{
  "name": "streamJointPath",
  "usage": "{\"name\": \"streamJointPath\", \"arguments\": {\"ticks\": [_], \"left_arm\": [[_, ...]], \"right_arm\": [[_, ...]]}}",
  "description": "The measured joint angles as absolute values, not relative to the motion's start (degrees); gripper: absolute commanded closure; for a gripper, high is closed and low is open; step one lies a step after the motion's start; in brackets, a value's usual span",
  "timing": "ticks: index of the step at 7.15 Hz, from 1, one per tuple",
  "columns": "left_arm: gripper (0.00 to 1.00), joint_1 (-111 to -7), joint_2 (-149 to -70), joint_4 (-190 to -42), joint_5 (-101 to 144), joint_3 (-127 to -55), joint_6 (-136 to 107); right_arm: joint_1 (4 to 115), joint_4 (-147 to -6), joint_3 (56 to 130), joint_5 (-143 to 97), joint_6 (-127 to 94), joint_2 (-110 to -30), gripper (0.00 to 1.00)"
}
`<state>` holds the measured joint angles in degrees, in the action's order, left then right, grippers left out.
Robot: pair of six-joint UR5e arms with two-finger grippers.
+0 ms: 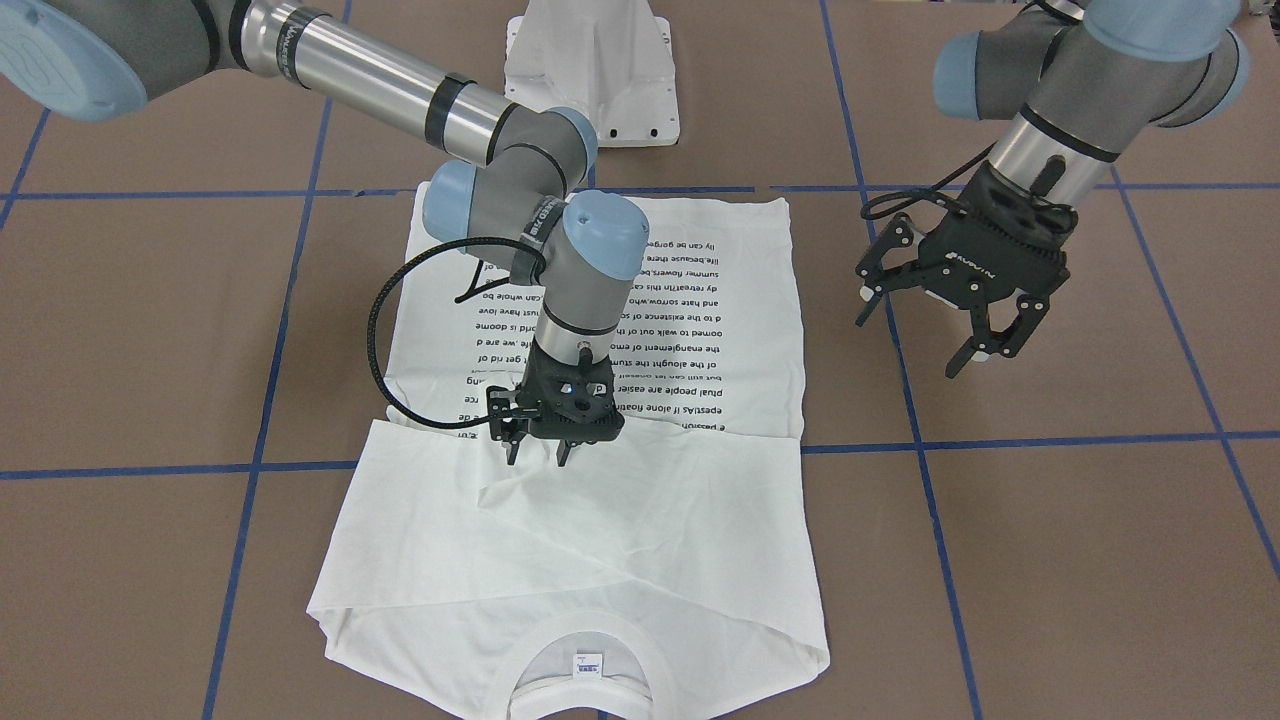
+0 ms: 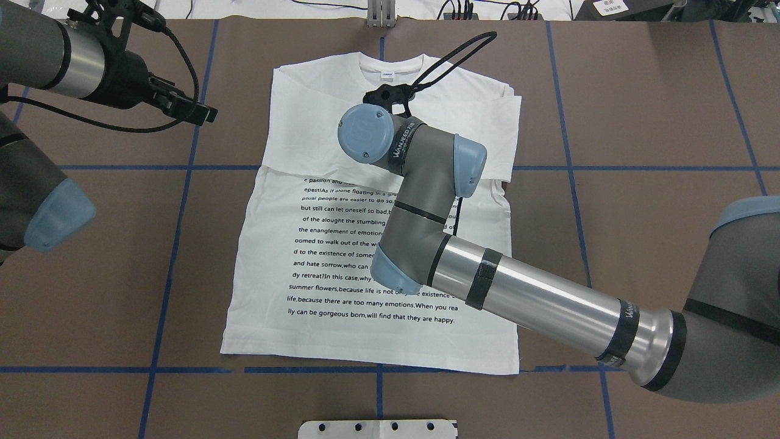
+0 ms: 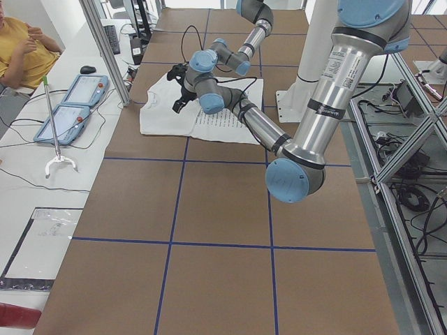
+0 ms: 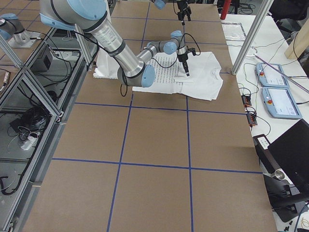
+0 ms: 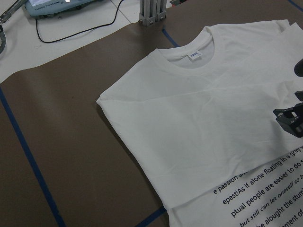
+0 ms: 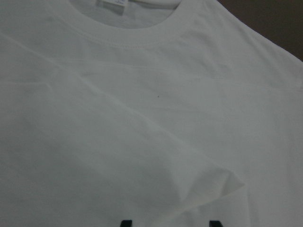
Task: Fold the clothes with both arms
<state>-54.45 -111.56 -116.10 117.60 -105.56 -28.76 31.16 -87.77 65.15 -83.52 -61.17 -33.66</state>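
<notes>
Inventory:
- T-shirt (image 2: 274,305): one.
- Arms: two, left arm (image 1: 1090,90) and right arm (image 1: 380,85).
- End effectors: two, left end effector (image 1: 925,340) and right end effector (image 1: 538,458).
- Pedestal base (image 1: 590,75): one.
- Control tablets: two (image 3: 84,89) (image 3: 66,122).
- Person (image 3: 21,49): one.
- Bench (image 1: 1050,560): one.

Left pincer (image 1: 925,335) splayed, aloft.

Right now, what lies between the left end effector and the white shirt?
Only bare brown table, with a blue tape line near the left end effector. The front-facing view shows it beside the shirt, not touching.

The white T-shirt (image 5: 189,118) lies flat on the brown table (image 5: 61,123), sleeves folded across its chest.
</notes>
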Motion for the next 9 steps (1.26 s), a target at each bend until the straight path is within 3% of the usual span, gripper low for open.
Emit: {"name": "streamJointPath", "arguments": {"ticks": [4,5,7,9], "left_arm": [[0.0,-54.4,-111.5,-116.1,117.6,-105.6,-28.8],[0.0,-54.4,-111.5,-116.1,117.6,-105.6,-28.7],[0.0,-54.4,-111.5,-116.1,117.5,-105.6,-28.8],[0.0,-54.3,-111.5,-116.1,117.6,-105.6,-28.8]], "right_arm": [[30.9,-87.8,64.6,-83.5,-61.1,-33.7,0.53],[30.8,-87.8,64.6,-83.5,-61.2,-33.7,0.6],[30.7,-87.8,64.5,-83.5,-61.2,-33.7,1.0],[30.7,-87.9,64.5,-83.5,-61.4,-33.9,1.0]]}}
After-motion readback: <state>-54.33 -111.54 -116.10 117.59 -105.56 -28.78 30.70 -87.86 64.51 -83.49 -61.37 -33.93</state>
